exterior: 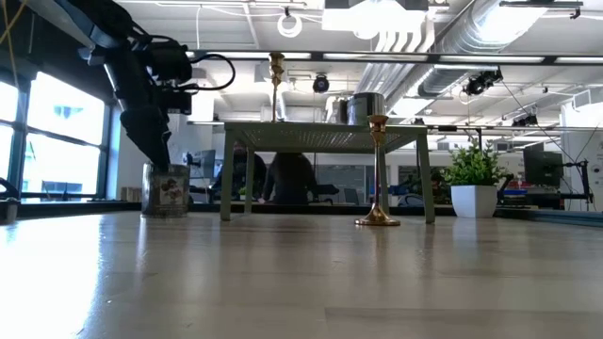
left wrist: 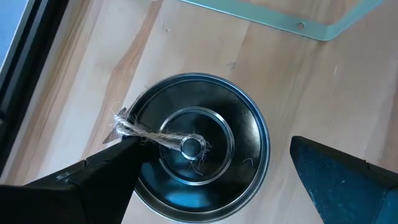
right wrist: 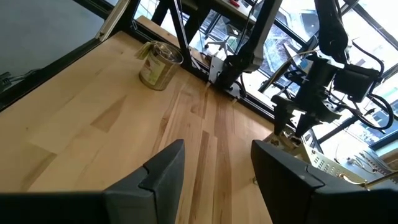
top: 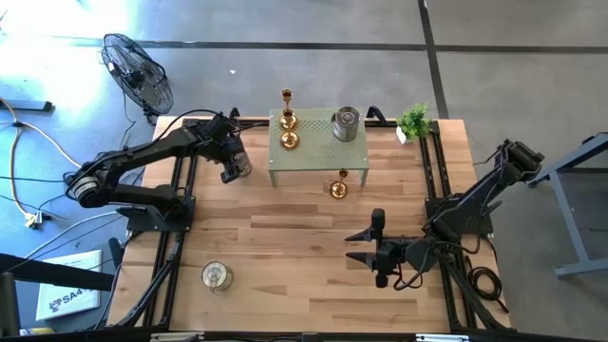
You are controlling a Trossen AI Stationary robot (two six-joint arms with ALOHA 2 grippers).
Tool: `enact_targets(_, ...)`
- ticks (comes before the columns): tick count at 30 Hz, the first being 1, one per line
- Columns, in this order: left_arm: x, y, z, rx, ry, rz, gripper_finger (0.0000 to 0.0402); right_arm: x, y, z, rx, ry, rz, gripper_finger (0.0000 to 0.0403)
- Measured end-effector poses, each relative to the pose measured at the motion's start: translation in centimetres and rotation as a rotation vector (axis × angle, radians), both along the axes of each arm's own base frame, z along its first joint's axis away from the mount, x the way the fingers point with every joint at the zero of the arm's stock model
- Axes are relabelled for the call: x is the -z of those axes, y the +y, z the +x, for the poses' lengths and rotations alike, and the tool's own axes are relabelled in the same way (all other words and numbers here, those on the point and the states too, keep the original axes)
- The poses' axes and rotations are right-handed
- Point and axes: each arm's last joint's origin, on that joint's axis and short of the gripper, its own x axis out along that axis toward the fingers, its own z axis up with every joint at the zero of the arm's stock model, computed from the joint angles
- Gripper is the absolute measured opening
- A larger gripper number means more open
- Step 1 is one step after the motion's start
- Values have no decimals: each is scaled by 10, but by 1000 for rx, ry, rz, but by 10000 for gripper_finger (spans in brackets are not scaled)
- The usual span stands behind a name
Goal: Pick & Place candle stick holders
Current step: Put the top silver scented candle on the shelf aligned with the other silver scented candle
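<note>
My left gripper (top: 235, 163) is open around a squat silver jar holder (left wrist: 199, 146) that stands on its base on the wooden table, left of a small green stand (top: 318, 163); it also shows in the low view (exterior: 168, 193). Two gold holders (top: 288, 128) and a silver jar (top: 346, 123) stand on the stand. A third gold holder (top: 339, 187) stands on its round base on the table in front of the stand. Another silver jar (top: 217, 275) stands near the front left. My right gripper (top: 369, 245) is open and empty over the table's front right. My left gripper comes at the jar from above, pointing down, one finger on each side of its rim. One finger (left wrist: 93, 180) lies against the rim by the twine tie (left wrist: 134, 127); I cannot tell whether it touches. The other finger (left wrist: 342, 180) stands clear.
A green potted plant (top: 414, 122) stands at the far right corner. Dark rails (top: 432, 180) run along both table sides. Bare wood lies in the table's middle and front. A fan (top: 138, 71) stands on the floor beyond the far left corner.
</note>
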Motion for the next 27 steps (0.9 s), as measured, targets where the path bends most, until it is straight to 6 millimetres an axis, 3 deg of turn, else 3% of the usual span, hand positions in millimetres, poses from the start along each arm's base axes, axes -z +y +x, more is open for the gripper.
enact_targets(7,0,-2,0,10,2,-8,395,0,0,0,1,0,3,181)
enact_targets(18,-5,-26,14,74,100,140,395,0,0,0,1,1,2,181)
enact_targets(27,-5,-27,14,28,148,211,395,1,0,0,4,8,8,181)
